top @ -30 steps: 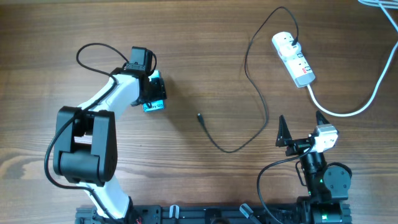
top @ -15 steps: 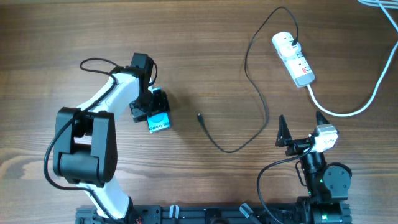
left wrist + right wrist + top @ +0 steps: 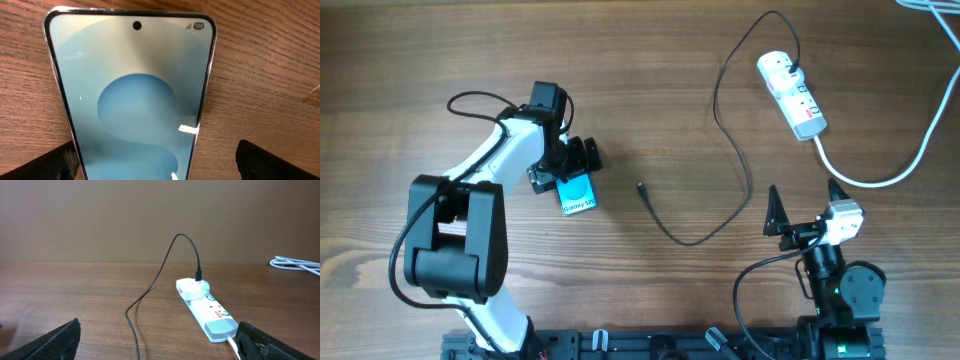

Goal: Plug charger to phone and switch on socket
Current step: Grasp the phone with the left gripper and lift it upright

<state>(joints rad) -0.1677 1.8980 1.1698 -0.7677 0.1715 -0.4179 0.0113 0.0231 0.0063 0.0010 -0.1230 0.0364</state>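
Note:
The phone (image 3: 579, 194) lies flat on the wood, teal-blue screen up, white band towards the table's front. My left gripper (image 3: 565, 167) stands open over its far end, one finger on each side. In the left wrist view the phone (image 3: 135, 95) fills the middle; the right finger (image 3: 277, 162) stands well clear of its edge and the left finger (image 3: 47, 165) sits close beside it. The charger (image 3: 745, 170), a thin black cable, runs from the socket (image 3: 793, 96) to a plug tip (image 3: 642, 188) lying right of the phone. My right gripper (image 3: 807, 205) is open and empty at the front right.
A thick white cord (image 3: 885, 178) leaves the socket's near end and curves off the right edge. In the right wrist view the socket (image 3: 207, 312) and the black cable (image 3: 150, 292) lie ahead of my open right gripper (image 3: 160, 347), with a white cord (image 3: 297, 264) at the far right.
The left gripper brought the phone towards the table's front, set it down and spread its fingers off it. The right arm has not moved.

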